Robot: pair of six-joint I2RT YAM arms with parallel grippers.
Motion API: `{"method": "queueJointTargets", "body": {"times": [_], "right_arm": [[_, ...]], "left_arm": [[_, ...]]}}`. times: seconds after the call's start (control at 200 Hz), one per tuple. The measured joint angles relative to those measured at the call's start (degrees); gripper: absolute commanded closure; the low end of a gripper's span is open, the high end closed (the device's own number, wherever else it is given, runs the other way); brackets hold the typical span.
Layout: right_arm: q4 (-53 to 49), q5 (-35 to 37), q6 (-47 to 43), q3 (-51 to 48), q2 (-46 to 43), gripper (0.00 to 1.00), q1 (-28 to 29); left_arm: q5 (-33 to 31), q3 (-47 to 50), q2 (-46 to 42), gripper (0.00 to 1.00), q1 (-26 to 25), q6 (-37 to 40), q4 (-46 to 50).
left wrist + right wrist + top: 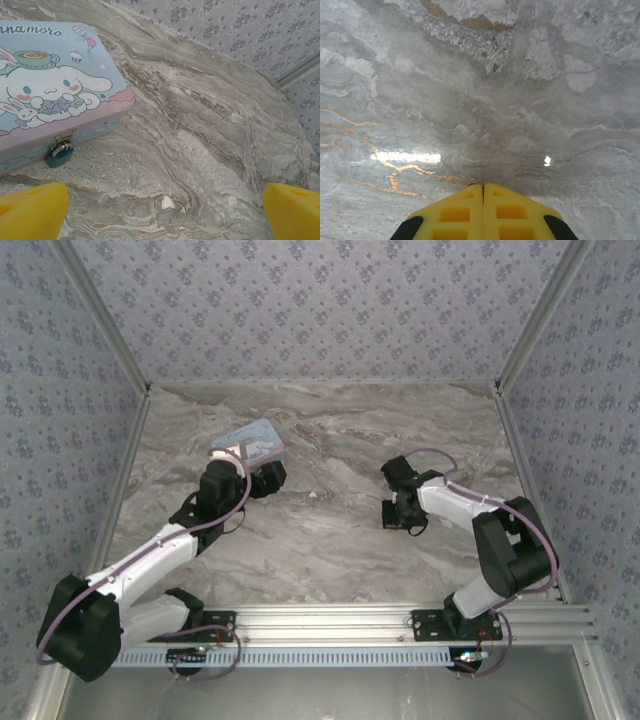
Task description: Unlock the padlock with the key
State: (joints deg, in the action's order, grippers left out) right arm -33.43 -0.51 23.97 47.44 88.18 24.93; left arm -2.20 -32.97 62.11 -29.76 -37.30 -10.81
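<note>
Two arms reach out over the marbled table [330, 540], the left one toward the far left corner and the right one over the right half. The left claw [162, 210] is spread wide, its yellow fingers [30, 212] far apart at the bottom corners of its wrist view, with bare table between them and nothing gripped. Just beyond it lies a pale blue cartoon-printed tin [60, 90], flat on the table with its lid closed. The padlock [60, 156], a tiny teal one, hangs from the small metal clasp [62, 141] on the tin's near side wall, its body touching the table or nearly so. In the overhead view the tin [248, 440] sits near the far left corner, angled to the table's edges. The right claw [483, 192] is pressed together, its two yellow fingers [455, 215] meeting along a thin seam, pinching something small and thin, pointed down at bare table well apart from the tin.
</note>
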Motion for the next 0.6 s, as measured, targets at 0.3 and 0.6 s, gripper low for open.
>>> {"method": "queueJointTargets", "body": {"times": [0.3, 0.6], "right_arm": [[13.94, -14.95, 8.94, -7.67, -11.06, 1.00, -5.99], [37.77, -23.56, 29.44, -14.62, -17.90, 1.00, -7.89]], "left_arm": [[2.51, -0.13, -2.40, 0.00, 0.00, -2.93, -0.90], [6.80, -3.23, -0.26, 0.03, -2.29, -11.41, -6.16]]}}
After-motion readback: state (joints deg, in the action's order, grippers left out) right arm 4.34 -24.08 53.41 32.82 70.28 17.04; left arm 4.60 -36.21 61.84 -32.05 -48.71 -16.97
